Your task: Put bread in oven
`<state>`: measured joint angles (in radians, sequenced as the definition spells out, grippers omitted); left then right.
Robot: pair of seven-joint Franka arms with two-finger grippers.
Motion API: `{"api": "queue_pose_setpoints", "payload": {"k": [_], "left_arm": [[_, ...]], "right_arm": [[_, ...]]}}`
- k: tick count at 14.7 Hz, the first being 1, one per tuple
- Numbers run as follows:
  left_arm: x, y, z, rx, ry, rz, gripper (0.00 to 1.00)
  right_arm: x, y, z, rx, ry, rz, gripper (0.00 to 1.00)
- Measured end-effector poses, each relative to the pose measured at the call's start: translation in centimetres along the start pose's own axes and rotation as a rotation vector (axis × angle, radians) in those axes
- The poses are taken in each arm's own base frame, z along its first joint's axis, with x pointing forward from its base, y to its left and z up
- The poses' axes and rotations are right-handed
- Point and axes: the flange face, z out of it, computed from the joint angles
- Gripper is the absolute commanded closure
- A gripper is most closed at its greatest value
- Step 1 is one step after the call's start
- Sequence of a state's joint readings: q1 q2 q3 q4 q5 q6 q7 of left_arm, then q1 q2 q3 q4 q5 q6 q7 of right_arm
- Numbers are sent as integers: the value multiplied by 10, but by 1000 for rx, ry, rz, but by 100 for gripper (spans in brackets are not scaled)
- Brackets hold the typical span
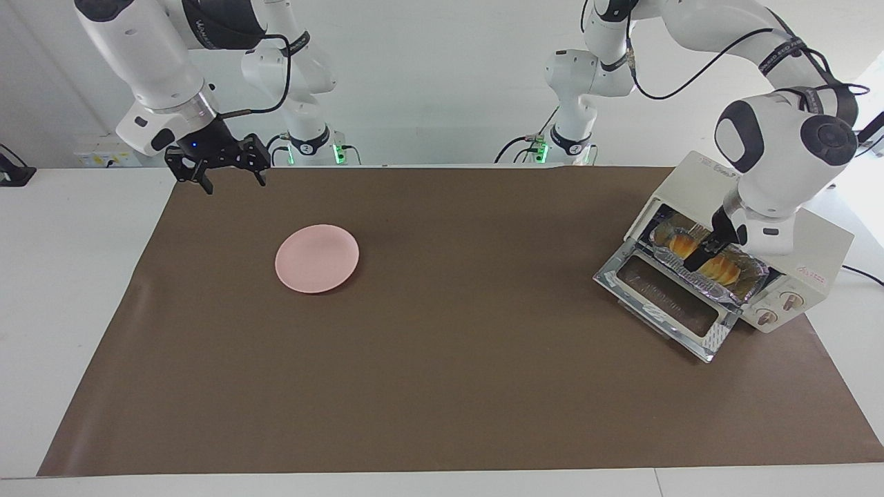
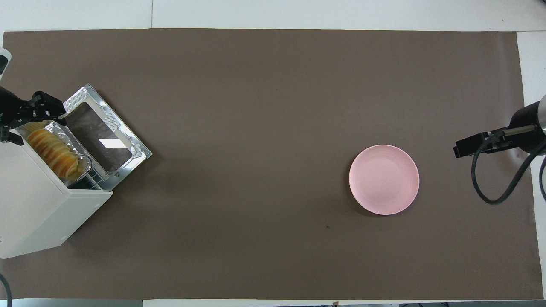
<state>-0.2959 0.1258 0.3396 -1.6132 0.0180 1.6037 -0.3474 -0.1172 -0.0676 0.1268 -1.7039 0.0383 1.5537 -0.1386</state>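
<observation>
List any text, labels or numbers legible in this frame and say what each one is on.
None can be read outright.
Red lettering on the oven's front panel, above its knobs: too small to read.
Dark print on the oven's top near its back edge: too blurred to read.
Lettering on the black bands of the left arm and right arm: too blurred to read.
Bread, foil tray, pink plate and brown mat: no text.

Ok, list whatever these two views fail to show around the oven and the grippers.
- Middle of the bread: facing view, covered by the left gripper.
- Whether that gripper touches the bread: neither view settles it.
- Oven interior under the foil tray: overhead view, hidden by tray and housing.
- Left gripper: overhead view, partly cut off by the frame edge.
- Right gripper: waits over the mat's corner; overhead view shows one side only.
</observation>
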Motion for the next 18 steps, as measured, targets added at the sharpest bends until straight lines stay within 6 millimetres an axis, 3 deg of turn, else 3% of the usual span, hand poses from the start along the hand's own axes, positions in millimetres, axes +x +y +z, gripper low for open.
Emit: {"api": "queue_pose_setpoints", "payload": {"k": [2, 6, 8, 12, 18], "left_arm": [[-21, 1, -19, -14, -19, 92, 0], [-60, 36, -42, -29, -31, 232, 0], [-73, 38, -50, -29, -43, 253, 0], [-70, 13, -52, -34, -62, 298, 0], [-73, 19, -52, -31, -66, 337, 0]], "right_arm": [[0, 0, 0, 0, 0, 0, 0], [0, 0, 0, 0, 0, 0, 0], [0, 0, 0, 0, 0, 0, 0], [0, 0, 0, 0, 0, 0, 0], [0, 0, 0, 0, 0, 0, 0]]}}
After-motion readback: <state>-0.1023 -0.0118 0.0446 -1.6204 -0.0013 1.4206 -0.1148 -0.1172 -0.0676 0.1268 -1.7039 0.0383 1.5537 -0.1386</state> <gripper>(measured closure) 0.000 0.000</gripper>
